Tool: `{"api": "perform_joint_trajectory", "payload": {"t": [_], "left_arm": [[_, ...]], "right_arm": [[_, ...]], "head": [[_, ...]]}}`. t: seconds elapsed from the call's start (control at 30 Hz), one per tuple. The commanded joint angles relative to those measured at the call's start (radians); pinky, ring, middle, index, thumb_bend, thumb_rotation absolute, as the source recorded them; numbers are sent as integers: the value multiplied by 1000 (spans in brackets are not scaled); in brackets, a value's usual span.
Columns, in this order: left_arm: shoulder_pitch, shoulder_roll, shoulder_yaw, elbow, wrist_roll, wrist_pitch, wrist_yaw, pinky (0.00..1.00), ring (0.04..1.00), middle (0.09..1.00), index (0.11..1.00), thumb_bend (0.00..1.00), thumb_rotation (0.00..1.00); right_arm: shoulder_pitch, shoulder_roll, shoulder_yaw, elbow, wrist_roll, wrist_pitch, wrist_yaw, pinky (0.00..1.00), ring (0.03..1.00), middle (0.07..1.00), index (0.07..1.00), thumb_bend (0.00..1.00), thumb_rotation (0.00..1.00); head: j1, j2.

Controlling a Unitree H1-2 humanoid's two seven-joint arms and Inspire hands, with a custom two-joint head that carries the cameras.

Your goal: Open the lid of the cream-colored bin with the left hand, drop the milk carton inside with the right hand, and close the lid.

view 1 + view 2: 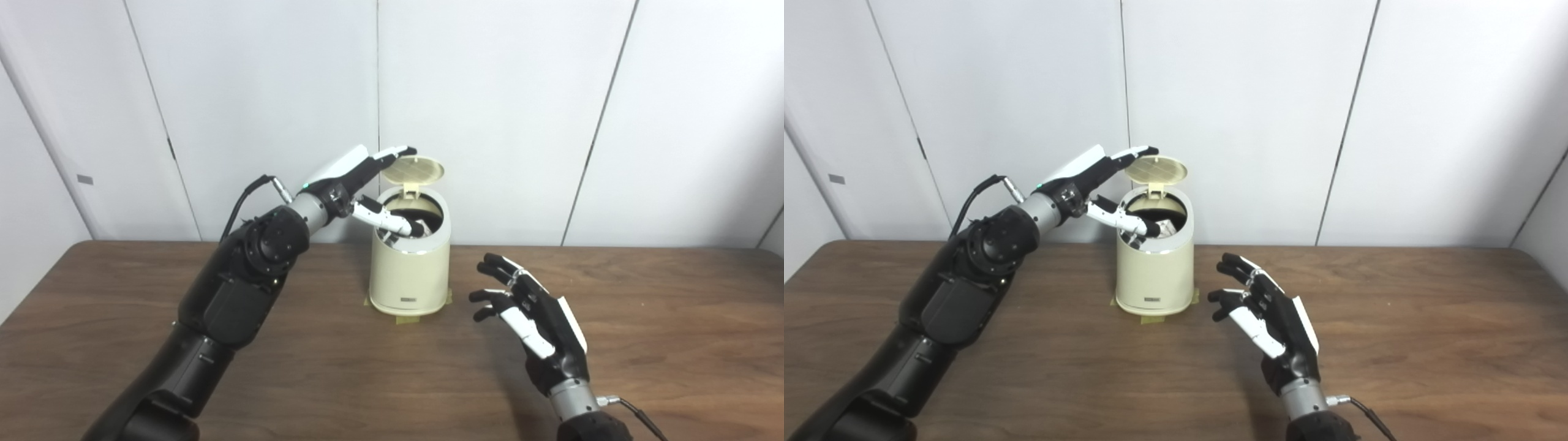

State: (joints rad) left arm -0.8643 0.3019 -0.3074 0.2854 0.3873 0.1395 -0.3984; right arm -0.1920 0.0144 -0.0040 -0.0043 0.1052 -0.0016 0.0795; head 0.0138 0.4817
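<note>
- Holding up at the bin's mouth, the left hand (pixel 358 184) has its fingers (pixel 392 153) stretched flat, tips touching the left edge of the raised round ribbed cream lid (pixel 415 169), while its thumb hangs over the near-left rim of the opening; spread wide, it grips nothing.
- Standing near the back edge of the dark wood-grain bench (pixel 674 318), about midway along it, the cream-coloured cylindrical plastic bin (pixel 409 275) has strips of tape under its base and its lid tilted upright at the back hinge.
- Inside the mouth, something pale with dark patches shows against shadow (pixel 1165 226); I judge this to be the milk carton, already dropped in, since no carton lies anywhere on the bench.
- Hovering to the right of the bin and nearer the front edge, the right hand (pixel 533 318) is apart from everything, fingers loosely curled and separated, empty.
- By my reading the drop is done and closing is the step in hand: the left fingers should pass over the lid's top edge and press it forward and down until it seats, with the thumb lifted clear of the rim first so it is not trapped.
- Hidden: most of the bin's inside, the hinge detail behind the lid, and whether the fingertips press the lid or merely brush it.
</note>
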Motion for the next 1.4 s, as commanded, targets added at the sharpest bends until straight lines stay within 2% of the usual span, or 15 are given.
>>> {"api": "perform_joint_trajectory", "payload": {"t": [0.0,0.23,0.43,0.6,0.77,0.93,1.13,1.37], "left_arm": [[-75,14,12,-41,-8,-17,-9,1000,1000,981,942,974,347],[-77,32,-4,-67,20,-17,-44,1000,1000,965,928,965,356],[-71,49,-17,-121,41,22,-98,1000,1000,966,921,989,397],[-91,66,-57,-170,110,59,-144,1000,1000,962,913,998,412],[-117,93,-116,-219,208,108,-223,1000,1000,898,838,950,398],[-127,96,-128,-241,236,147,-272,1000,1000,873,782,925,354],[-135,101,-159,-248,279,148,-321,1000,1000,850,750,939,391],[-127,108,-180,-262,330,138,-336,1000,997,853,755,953,403]], "right_arm": [[-41,6,0,-19,13,-23,1,433,602,799,771,662,528],[-42,10,1,-23,-1,-21,-9,433,600,801,781,682,549],[-44,8,1,-18,-8,-32,-10,430,590,795,786,680,568],[-45,11,-3,-19,-1,-29,-11,427,584,800,785,689,567],[-44,12,1,-32,-9,-18,-14,420,581,797,779,668,556],[-42,10,-1,-35,-5,-19,-13,423,581,798,782,663,563],[-40,10,-3,-38,3,-17,-11,423,574,783,764,675,551],[-40,10,6,-53,0,5,-8,430,580,778,750,698,544]], "head": [[0,1],[-7,6],[-8,9],[-10,13],[-7,25],[-12,28],[-12,36],[-16,46]]}}
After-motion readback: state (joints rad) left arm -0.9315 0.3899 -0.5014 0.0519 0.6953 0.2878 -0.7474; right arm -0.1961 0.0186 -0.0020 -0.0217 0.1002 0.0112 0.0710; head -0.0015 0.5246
